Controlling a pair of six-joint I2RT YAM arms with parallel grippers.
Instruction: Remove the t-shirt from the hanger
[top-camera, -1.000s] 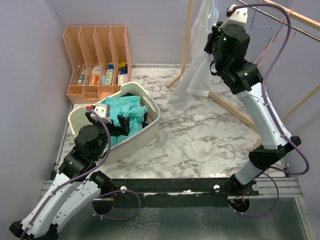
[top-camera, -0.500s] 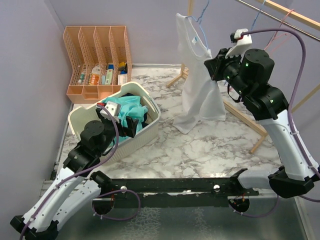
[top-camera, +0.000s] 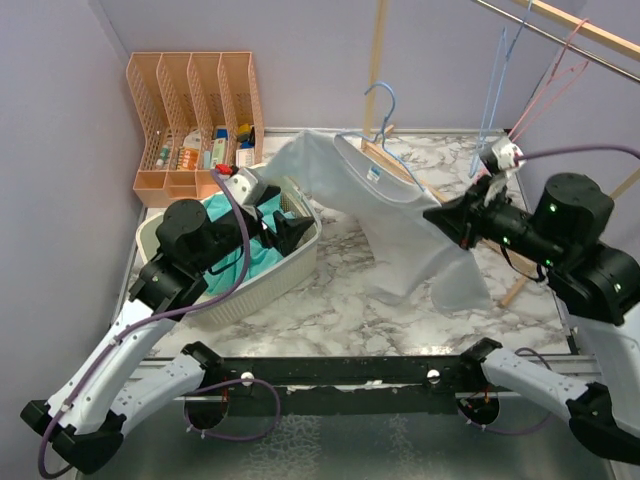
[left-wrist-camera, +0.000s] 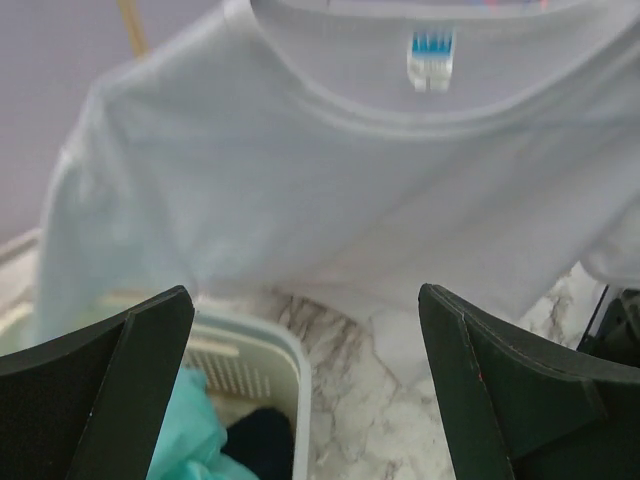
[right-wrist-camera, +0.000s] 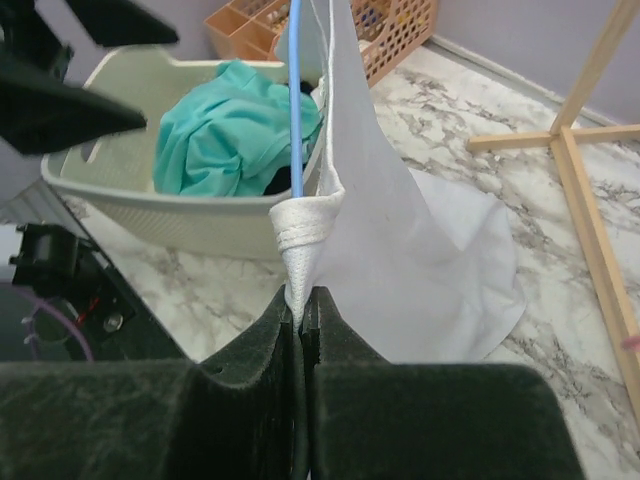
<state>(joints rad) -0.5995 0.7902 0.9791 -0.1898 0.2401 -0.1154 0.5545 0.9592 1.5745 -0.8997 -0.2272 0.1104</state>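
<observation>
Finding: the task is not complete. The white t-shirt (top-camera: 392, 222) hangs in mid-air above the surface (top-camera: 350, 300), between the two arms, and it is not yet off the blue hanger (top-camera: 381, 98). The collar sits around the hanger's neck. In the right wrist view the blue wire runs down into the bunched shoulder fabric.

The hanger's hook appears to be off the rail (top-camera: 560, 22) and held by nothing above, though we cannot confirm this from the overhead view alone.

Right pincer (right-wrist-camera: 301, 298): pressed together on a gathered fold of the t-shirt at the shoulder. The hanger's end is apparently caught in the same fold. Whether the wire itself is pinched we cannot tell.

Left pincer (left-wrist-camera: 305, 295): spread wide and holding nothing. It is aimed at the chest of the t-shirt just below the collar label, and it is above the near rim of the basket (top-camera: 305, 250), which holds teal cloth (top-camera: 232, 215).

Done, in our judgement: the garment and hanger have been brought within reach of both arms.

Outstanding: the left pincer has to grip the fabric or the hanger, and the two must then be drawn apart so that the wire slides out through the neck opening.
</observation>
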